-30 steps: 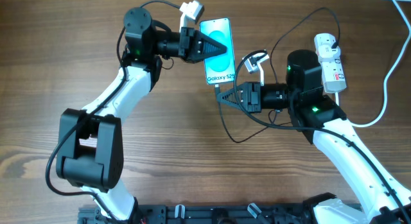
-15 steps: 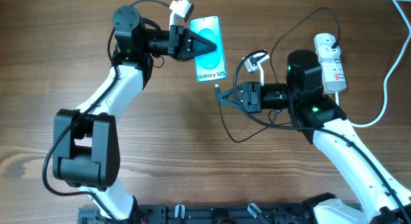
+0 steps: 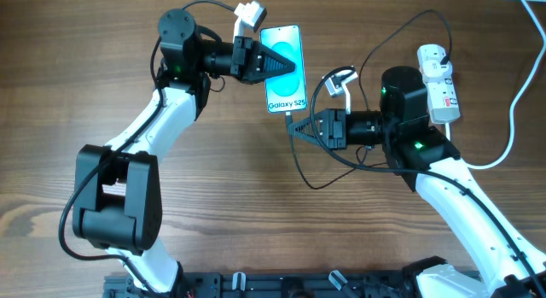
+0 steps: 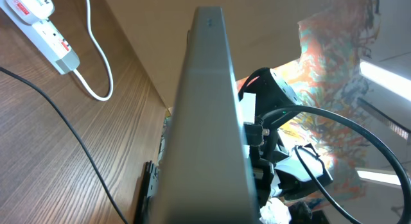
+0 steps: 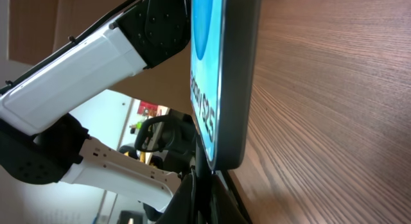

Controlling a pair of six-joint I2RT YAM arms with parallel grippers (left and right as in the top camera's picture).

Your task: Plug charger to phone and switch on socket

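Observation:
The phone [image 3: 290,40], with its teal screen and white text band, is held off the table in my left gripper [image 3: 281,62], which is shut on it. In the left wrist view its grey edge [image 4: 209,121] fills the centre. My right gripper [image 3: 295,127] is shut on the charger's small black connector tip [image 5: 204,169]. The tip sits right at the phone's lower end [image 5: 228,121], touching or nearly so. The charger cable [image 3: 309,174] loops down and back up to the white socket [image 3: 438,84] at the far right. The socket also shows in the left wrist view [image 4: 42,28].
The socket's thick white cord [image 3: 517,93] runs off the right edge; it also shows in the left wrist view [image 4: 96,57]. A black rail [image 3: 281,285] lines the near table edge. Wooden tabletop [image 3: 256,213] lies between the arms.
My left gripper swung the phone left and up, then back right and down toward the connector. My right arm and the connector have not moved.

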